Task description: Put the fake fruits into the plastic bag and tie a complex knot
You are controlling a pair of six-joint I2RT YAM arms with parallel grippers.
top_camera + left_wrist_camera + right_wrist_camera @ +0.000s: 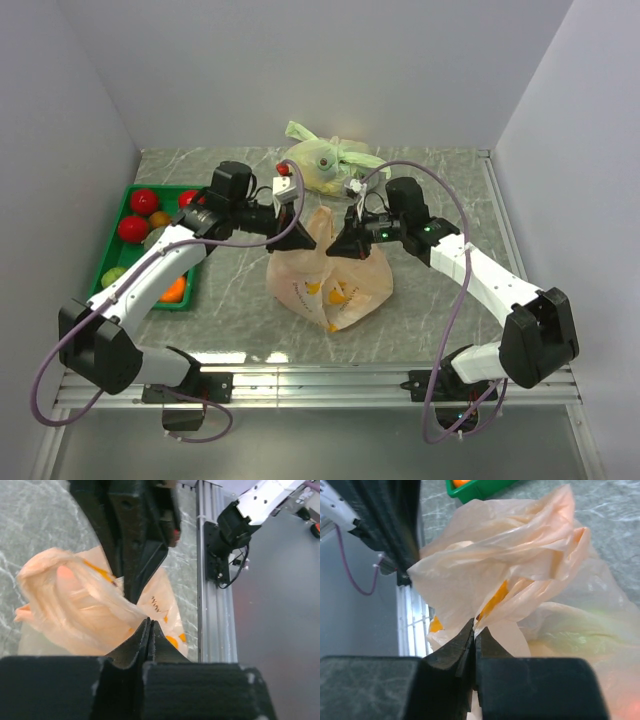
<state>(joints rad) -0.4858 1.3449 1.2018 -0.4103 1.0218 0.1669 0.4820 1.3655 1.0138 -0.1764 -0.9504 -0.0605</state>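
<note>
The peach-orange plastic bag [330,278] with yellow banana prints sits mid-table, its top pulled up between both arms. My left gripper [300,232] is shut on the bag's left handle; in the left wrist view [149,622] the film runs into its closed tips. My right gripper [345,243] is shut on the bag's right handle, pinched at the tips in the right wrist view [475,627]. Fake fruits [135,228], red, green and orange, lie in the green tray [123,205] at the left. A greenish shape shows through the bag [570,640]. No knot shows.
A pale green knotted bag [322,160] holding a dark green ball stands at the back centre. White walls enclose the table on three sides. The aluminium rail [320,385] with the arm bases runs along the near edge.
</note>
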